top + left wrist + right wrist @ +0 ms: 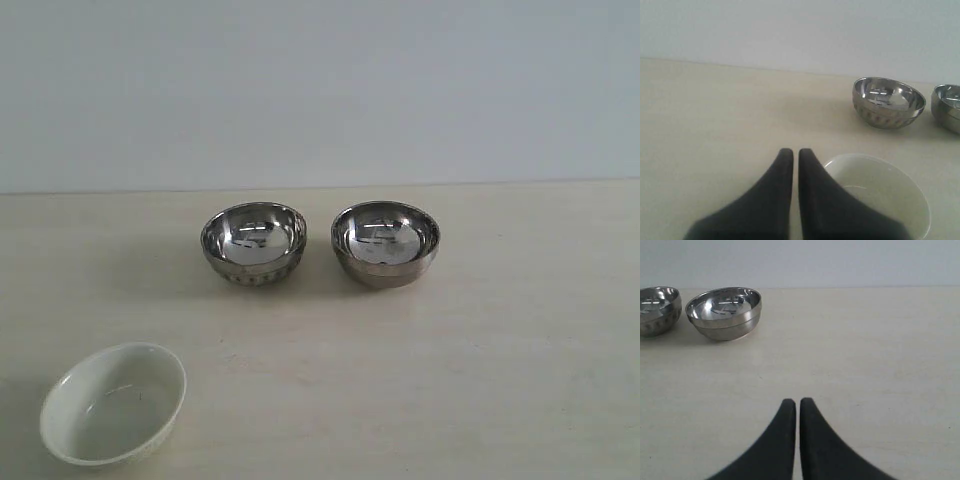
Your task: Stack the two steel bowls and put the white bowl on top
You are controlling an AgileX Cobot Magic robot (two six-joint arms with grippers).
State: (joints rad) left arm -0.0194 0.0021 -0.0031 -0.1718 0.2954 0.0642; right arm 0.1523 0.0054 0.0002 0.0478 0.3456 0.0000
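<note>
Two steel bowls stand side by side, apart, at the table's middle: the ribbed steel bowl point(253, 243) point(888, 102) point(658, 310) on the left and the smooth steel bowl point(385, 243) point(725, 312) point(947, 106) on the right. The white bowl point(113, 403) point(882, 192) sits empty at the front left. Neither gripper shows in the exterior view. In its wrist view my left gripper point(795, 152) is shut with nothing in it, right beside the white bowl's rim. My right gripper point(797, 402) is shut and empty over bare table, well short of the smooth bowl.
The pale wooden table point(500, 350) runs back to a plain white wall point(320, 90). Nothing else stands on it.
</note>
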